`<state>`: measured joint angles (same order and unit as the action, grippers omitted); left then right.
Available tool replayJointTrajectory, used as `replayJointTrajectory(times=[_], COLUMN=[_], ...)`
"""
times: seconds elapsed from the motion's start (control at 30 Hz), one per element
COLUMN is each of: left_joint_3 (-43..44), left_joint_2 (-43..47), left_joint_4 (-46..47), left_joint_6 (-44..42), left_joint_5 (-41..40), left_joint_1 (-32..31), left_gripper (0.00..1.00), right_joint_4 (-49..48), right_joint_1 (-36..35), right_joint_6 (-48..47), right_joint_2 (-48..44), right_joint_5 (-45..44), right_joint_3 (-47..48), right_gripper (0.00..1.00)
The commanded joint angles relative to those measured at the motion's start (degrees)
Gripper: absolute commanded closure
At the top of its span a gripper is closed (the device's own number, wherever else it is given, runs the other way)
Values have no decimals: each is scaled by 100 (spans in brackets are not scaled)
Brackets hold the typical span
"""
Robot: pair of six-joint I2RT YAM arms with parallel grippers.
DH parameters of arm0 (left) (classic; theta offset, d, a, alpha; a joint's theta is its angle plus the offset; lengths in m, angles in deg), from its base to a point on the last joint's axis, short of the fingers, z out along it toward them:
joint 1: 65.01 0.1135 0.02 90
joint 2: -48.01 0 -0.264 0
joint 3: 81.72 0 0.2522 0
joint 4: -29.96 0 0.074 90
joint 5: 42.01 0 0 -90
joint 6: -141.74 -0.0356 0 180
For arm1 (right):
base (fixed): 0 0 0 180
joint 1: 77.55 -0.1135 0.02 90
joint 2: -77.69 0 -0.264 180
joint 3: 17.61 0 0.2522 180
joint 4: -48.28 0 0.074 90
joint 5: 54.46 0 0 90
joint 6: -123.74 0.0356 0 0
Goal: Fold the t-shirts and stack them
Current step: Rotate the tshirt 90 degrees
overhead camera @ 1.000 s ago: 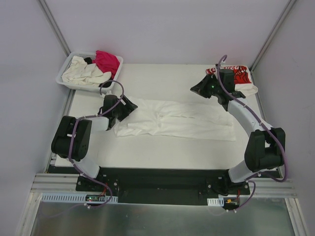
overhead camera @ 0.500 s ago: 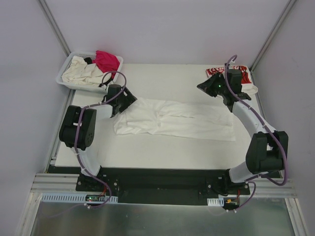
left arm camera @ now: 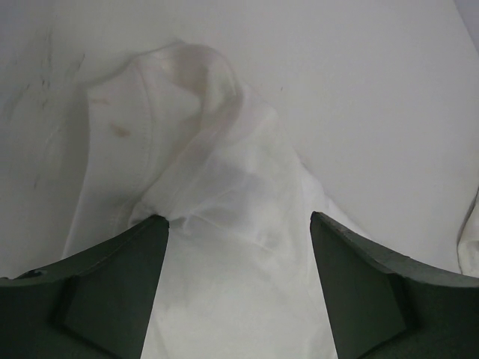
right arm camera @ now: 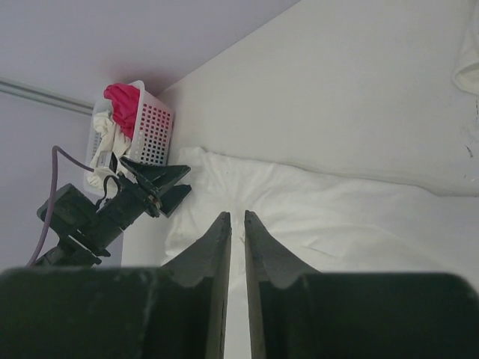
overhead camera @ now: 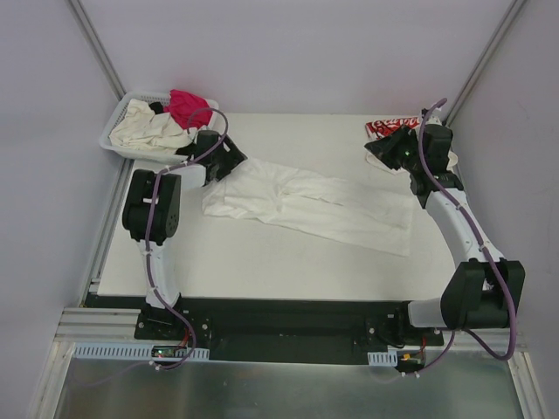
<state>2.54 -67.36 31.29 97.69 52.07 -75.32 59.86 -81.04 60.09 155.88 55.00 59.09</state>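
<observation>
Bare table [overhead camera: 288,262] from four to eight o'clock lies open — the basket [overhead camera: 118,129] blocks ten o'clock — printed shirt [overhead camera: 384,127] at two.
</observation>
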Motion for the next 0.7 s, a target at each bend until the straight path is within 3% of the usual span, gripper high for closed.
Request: replayJointTrajectory(times=[0.0, 0.27, 0.67], left_joint_3=[954, 2975, 4961], left_joint_2=[-520, -1540, -2428], left_joint_4=[-340, -621, -613], left_joint_6=[-262, -438, -825], left_joint_5=[364, 971, 2245], left_joint_1=[256, 521, 582], left_gripper=[23, 22, 17], right_joint_4=[-205, -55, 59], right_joint_1=[50, 41, -3], right_joint_6=[-77, -112, -174], right_joint_2=[-243, -357, -542], right_joint_5=[84, 338, 707], right_joint_3=[-36, -255, -475], right_gripper=[84, 83, 78])
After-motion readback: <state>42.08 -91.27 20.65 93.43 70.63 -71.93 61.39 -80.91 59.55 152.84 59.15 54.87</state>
